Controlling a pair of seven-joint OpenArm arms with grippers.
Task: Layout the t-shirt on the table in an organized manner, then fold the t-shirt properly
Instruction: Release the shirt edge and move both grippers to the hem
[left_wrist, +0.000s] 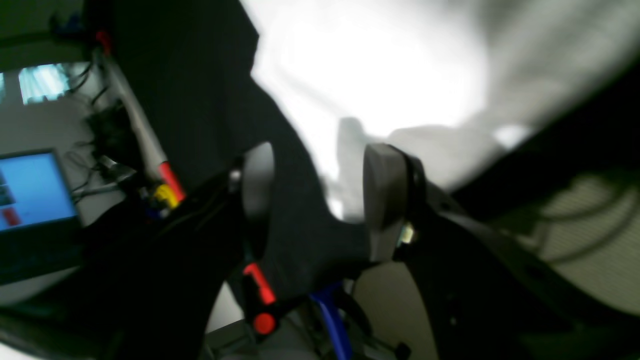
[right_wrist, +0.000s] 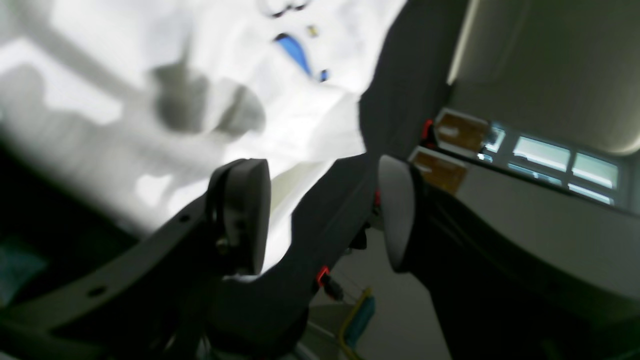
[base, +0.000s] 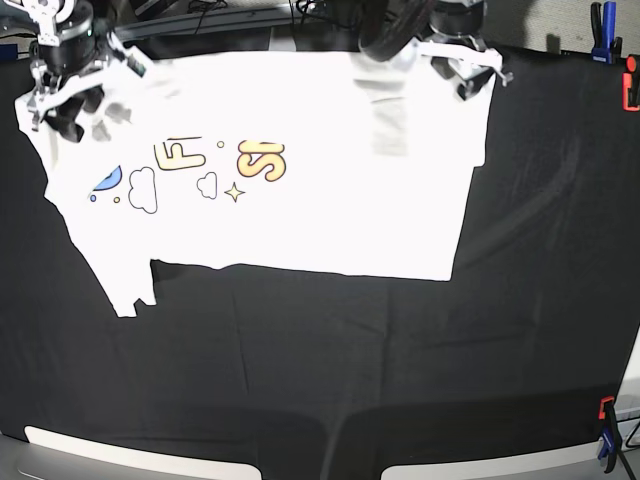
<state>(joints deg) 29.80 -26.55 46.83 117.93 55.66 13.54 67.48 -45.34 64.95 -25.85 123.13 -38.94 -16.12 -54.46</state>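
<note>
Two wrist views are blurred and close, so only the base view gives the whole layout: the t-shirt (base: 300, 200) lies partly folded over, printed side up, across the far half of the counter (base: 330, 370), its top edge along the far edge and one sleeve hanging down toward the middle near the counter's left side. Orange and blue lettering and cloud outlines show on the cloth in that view, while the right wrist view catches only a blue scrap, a yellow dot and part of a cloud outline.

From the base view the right tool (base: 62, 95) sits at the far left corner over the shirt's corner, and the left tool (base: 465, 65) at the far edge over the opposite corner of the shirt. How wide they stand is hard to read there.

Each wrist view settles that. The left tool (left_wrist: 320, 195) has its fingers (left_wrist: 382, 195) partly open with nothing between them, only black counter cloth and white shirt (left_wrist: 370, 70) beyond. The right tool (right_wrist: 320, 220) is likewise partly open and holds nothing; the shirt's edge (right_wrist: 300, 125) lies beyond its fingers (right_wrist: 245, 215).

An orange-and-blue clamp (base: 606, 430) grips the near right corner of the counter.
</note>
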